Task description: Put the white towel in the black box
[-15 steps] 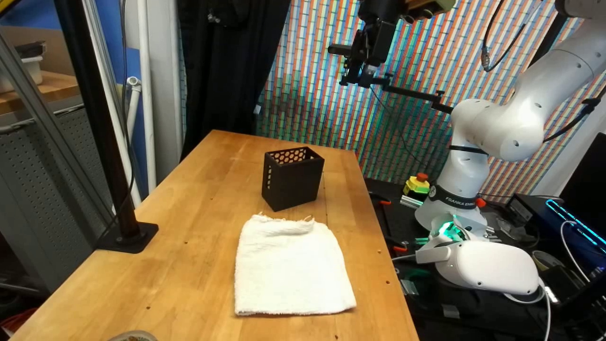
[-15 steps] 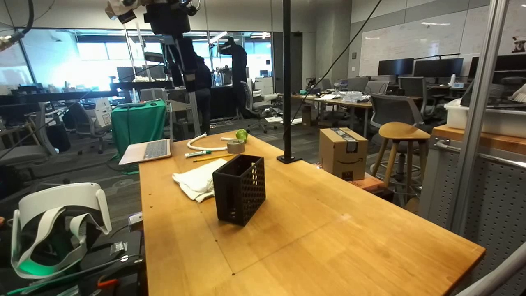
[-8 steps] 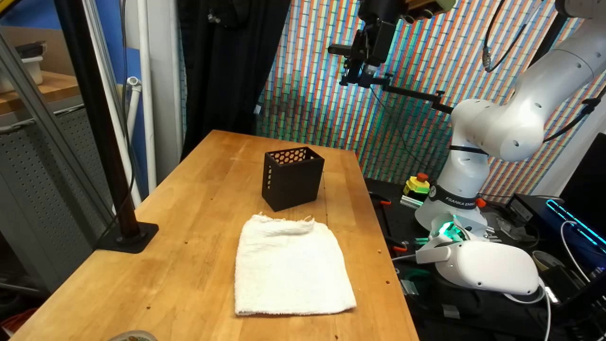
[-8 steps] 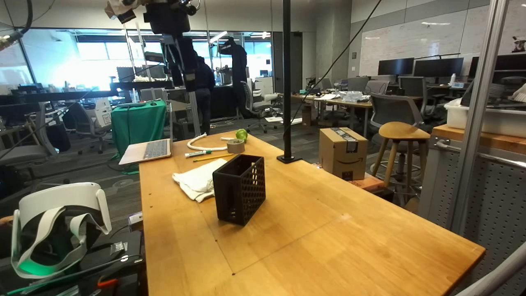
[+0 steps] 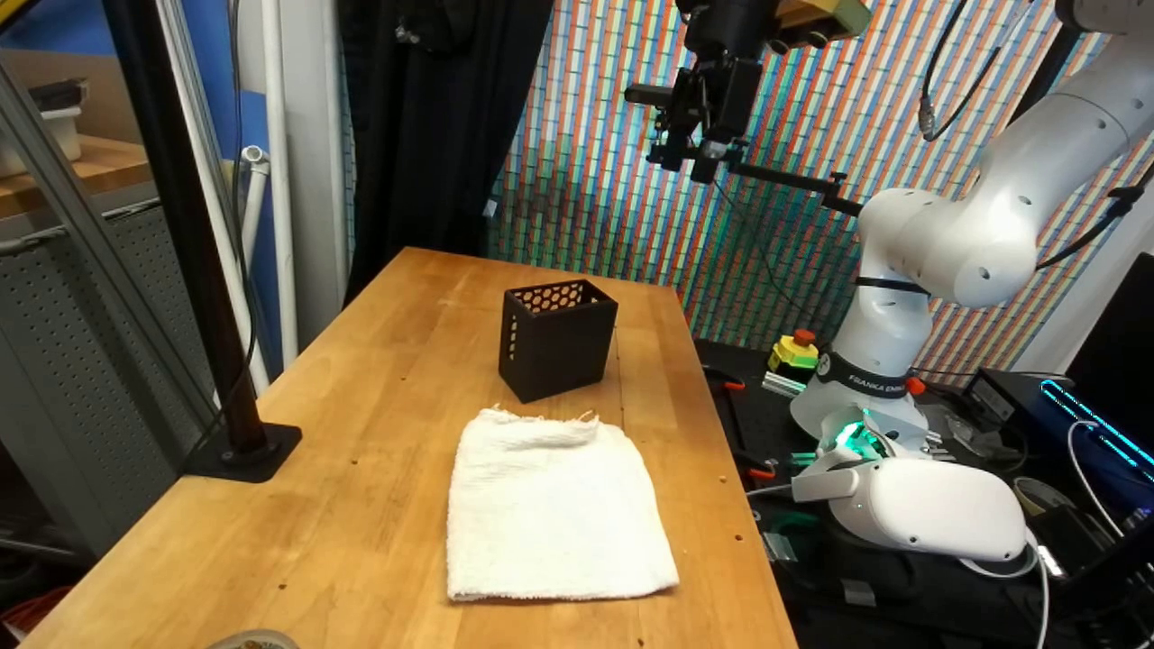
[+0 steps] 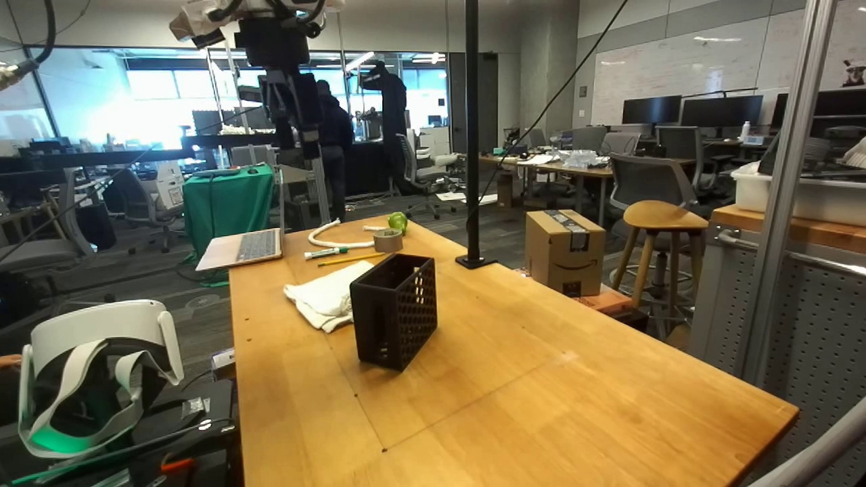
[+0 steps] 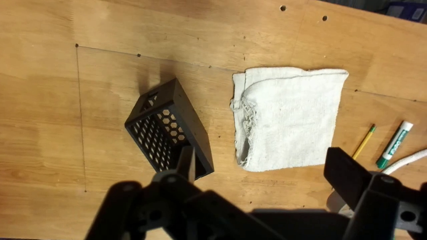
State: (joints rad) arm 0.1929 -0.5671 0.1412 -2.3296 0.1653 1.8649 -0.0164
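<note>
Lower than before, my pincer [image 7: 260,161] gapes wide, holding nothing, towel [image 7: 293,123] on the bench [image 6: 514,385] nearer its edge on my side, box [image 5: 561,350] upright beside towel

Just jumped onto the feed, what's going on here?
Nothing is being handled at the moment. The Franka arm hangs its end effector open and unloaded above the wooden table. The white towel lies folded on the table, apart from the black box, which stands upright with its top open. The towel isn't in the box yet; picking it up is probably next.
</note>
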